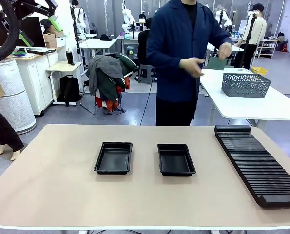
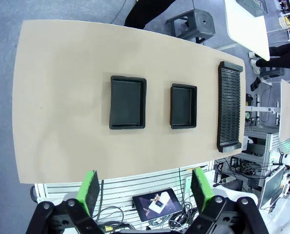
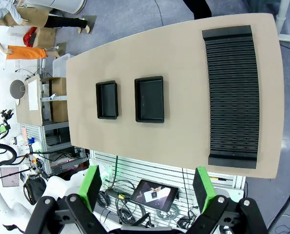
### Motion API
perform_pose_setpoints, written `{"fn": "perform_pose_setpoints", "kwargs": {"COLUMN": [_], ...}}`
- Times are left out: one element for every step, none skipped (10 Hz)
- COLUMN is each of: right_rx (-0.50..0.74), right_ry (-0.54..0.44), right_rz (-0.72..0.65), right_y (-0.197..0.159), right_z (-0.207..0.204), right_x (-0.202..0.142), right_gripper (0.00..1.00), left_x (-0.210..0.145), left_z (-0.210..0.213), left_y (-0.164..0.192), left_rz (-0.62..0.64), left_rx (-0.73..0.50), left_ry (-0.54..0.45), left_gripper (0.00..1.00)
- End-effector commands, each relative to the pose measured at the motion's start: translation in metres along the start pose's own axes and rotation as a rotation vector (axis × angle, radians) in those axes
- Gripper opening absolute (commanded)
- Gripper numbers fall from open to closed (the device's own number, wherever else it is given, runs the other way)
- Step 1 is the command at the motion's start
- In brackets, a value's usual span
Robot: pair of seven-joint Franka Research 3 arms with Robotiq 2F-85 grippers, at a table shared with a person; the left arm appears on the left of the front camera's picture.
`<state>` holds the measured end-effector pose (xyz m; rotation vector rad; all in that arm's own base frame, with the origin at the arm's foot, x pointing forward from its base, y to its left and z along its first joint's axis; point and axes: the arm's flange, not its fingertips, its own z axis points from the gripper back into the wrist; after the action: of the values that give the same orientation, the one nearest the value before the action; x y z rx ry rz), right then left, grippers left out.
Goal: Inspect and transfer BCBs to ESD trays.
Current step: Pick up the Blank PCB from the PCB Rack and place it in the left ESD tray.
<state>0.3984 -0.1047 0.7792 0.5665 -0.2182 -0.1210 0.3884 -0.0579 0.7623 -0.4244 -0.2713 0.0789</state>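
The L tool (image 2: 145, 191), black w/ green pads, is hanging high over the wide beige surface (image 1: 47, 185). Its two fingers are standing spread apart & gripping nothing. A bit L of the middle, a shallow black plastic tray (image 1: 113, 157) is lying flat & empty on the beige top. Near it on the R, not touching, a second black plastic tray (image 1: 176, 159) is lying the same way, empty too. At the far side a person in a dark blue jacket (image 1: 176, 53) is standing, one hand (image 1: 193, 66) raised by the chest. Just beside it a flat dark green thing (image 1: 217, 63) is showing, too small to tell if it is a board. Further R, a long black ribbed rack (image 1: 259, 165) is lying well apart from the trays. Behind it a grey basket (image 1: 245, 84) is sitting on a white surface (image 1: 281, 105). The R tool (image 3: 147, 189) is hanging high up, fingers spread wide, gripping nothing.
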Motion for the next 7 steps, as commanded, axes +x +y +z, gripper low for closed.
{"fn": "perform_pose_setpoints", "kwargs": {"right_rx": [0.006, 0.006, 0.006, 0.006, 0.006, 0.006, 0.006], "right_ry": [-0.006, -0.006, -0.006, -0.006, -0.006, -0.006, -0.006], "right_rz": [0.001, 0.001, 0.001, 0.001, 0.001, 0.001, 0.001], "right_y": [0.0002, 0.0002, 0.0002, 0.0002, 0.0002, 0.0002, 0.0002], "right_z": [0.0001, 0.0001, 0.0001, 0.0001, 0.0001, 0.0001, 0.0001], "right_x": [0.0007, 0.0007, 0.0007, 0.0007, 0.0007, 0.0007, 0.0007], "right_gripper": [1.00, 1.00, 1.00, 1.00, 1.00, 1.00, 1.00], "left_x": [-0.0001, -0.0001, -0.0001, -0.0001, -0.0001, -0.0001, -0.0001], "left_z": [0.0009, 0.0009, 0.0009, 0.0009, 0.0009, 0.0009, 0.0009], "left_y": [0.0002, 0.0002, 0.0002, 0.0002, 0.0002, 0.0002, 0.0002], "left_rz": [0.002, 0.002, 0.002, 0.002, 0.002, 0.002, 0.002], "left_rx": [-0.003, -0.003, -0.003, -0.003, -0.003, -0.003, -0.003], "left_ry": [-0.004, -0.004, -0.004, -0.004, -0.004, -0.004, -0.004], "left_gripper": [1.00, 1.00, 1.00, 1.00, 1.00, 1.00, 1.00]}}
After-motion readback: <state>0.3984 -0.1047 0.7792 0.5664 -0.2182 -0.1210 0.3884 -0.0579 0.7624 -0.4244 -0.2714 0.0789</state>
